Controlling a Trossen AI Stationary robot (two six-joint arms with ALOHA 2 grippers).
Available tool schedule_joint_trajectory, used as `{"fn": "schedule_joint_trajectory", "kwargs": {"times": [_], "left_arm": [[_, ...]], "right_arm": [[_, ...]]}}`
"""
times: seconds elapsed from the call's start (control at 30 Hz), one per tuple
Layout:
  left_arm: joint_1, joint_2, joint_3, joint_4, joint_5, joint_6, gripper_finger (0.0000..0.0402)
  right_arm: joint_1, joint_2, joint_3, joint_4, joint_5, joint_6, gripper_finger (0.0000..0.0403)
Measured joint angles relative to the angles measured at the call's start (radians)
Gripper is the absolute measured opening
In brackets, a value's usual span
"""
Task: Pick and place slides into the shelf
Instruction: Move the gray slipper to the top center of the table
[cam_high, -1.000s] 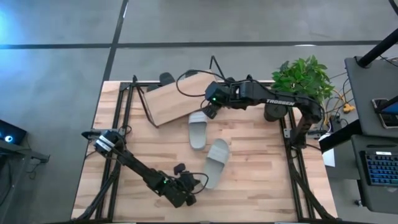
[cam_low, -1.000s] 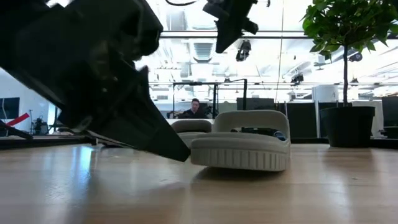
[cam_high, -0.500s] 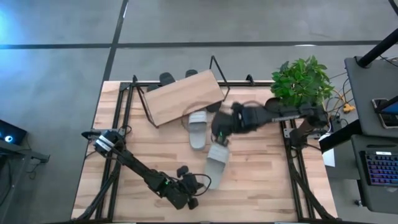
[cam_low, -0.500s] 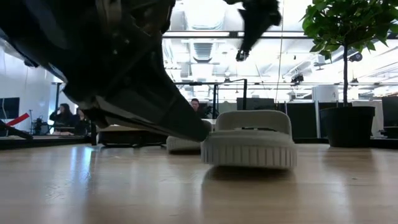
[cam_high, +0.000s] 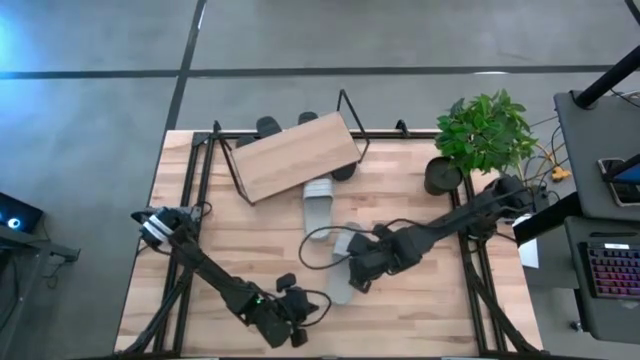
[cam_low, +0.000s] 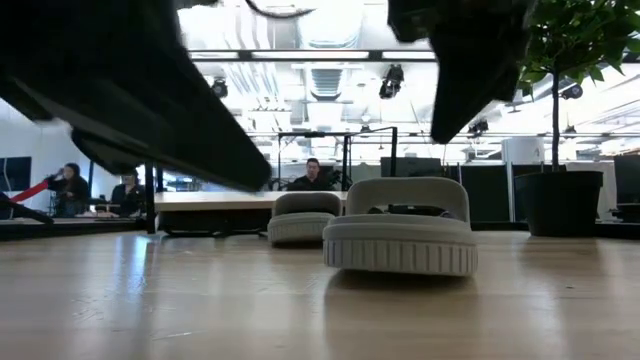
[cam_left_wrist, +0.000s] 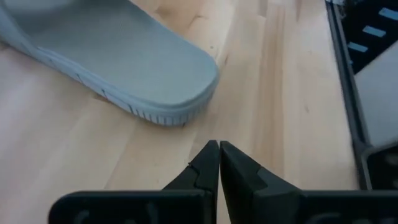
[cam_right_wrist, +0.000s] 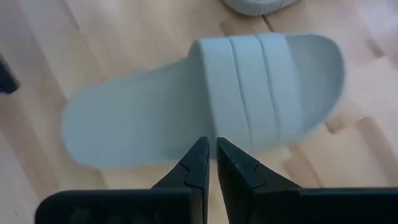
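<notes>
The shelf (cam_high: 295, 155) stands askew at the table's far edge, its board showing in the low view (cam_low: 210, 200). Two dark slides (cam_high: 268, 125) peek out behind it. One light grey slide (cam_high: 318, 205) lies with its far end under the board. The other light grey slide (cam_high: 338, 283) (cam_low: 400, 240) lies sole-down mid-table. My right gripper (cam_high: 358, 272) (cam_right_wrist: 210, 149) hovers shut above this slide (cam_right_wrist: 205, 99), beside its strap. My left gripper (cam_high: 318, 303) (cam_left_wrist: 219, 146) is shut, just off the slide's heel end (cam_left_wrist: 155, 93), on its near side.
A potted plant (cam_high: 485, 130) (cam_low: 560, 190) stands at the table's far right corner. Black frame rails run along both table sides. Bare wood lies left of the slides and along the near edge. People sit in the room beyond (cam_low: 313, 172).
My right gripper has swung from the shelf toward the near edge and come down over the nearer light slide. My left gripper, which lay against that slide, has drawn back toward the near edge and risen. The slide turned a little and shifted right.
</notes>
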Motion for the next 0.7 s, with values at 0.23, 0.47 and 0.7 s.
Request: {"fn": "schedule_joint_trajectory", "kwargs": {"times": [0.23,0.47,0.7], "left_arm": [[-0.040,-0.113,-0.002,-0.129,0.004,0.000,0.0000],[-0.084,-0.211,-0.019,-0.281,0.021,-0.072,0.0000],[-0.156,-0.257,-0.033,-0.452,0.043,-0.248,0.0000]], "right_arm": [[-0.001,0.000,-0.080,0.134,-0.049,0.043,0.0022],[-0.007,0.001,-0.170,0.294,-0.086,0.062,0.0022],[-0.074,0.001,-0.253,0.361,-0.083,0.023,0.0022]]}}
